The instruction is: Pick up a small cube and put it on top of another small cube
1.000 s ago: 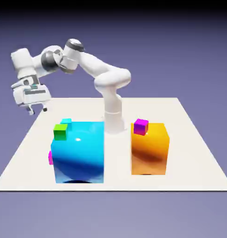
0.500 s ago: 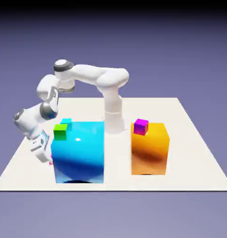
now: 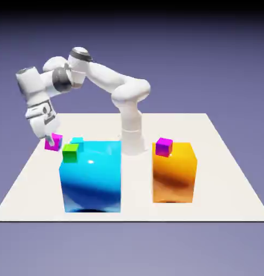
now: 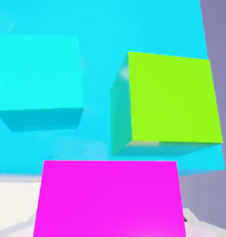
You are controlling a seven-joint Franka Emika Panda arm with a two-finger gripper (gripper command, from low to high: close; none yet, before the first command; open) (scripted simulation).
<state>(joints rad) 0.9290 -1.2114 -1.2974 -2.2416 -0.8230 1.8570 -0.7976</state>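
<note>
Hot pink marked the small cube (image 3: 53, 142) at the middle left of the exterior view, clamped between the closed-in fingers of the gripper (image 3: 49, 141) and held up off the table (image 3: 220, 178). In the hand view it filled the bottom middle. The purple-violet cube (image 3: 164, 147) sat right of centre in the exterior view, on top of the orange block (image 3: 174, 175). The green cube (image 3: 70, 153) and the cyan cube (image 3: 77, 142) rested on the big blue block (image 3: 92, 178), left of centre.

A plain blue-violet backdrop (image 3: 209, 64) darkens to black up top.
</note>
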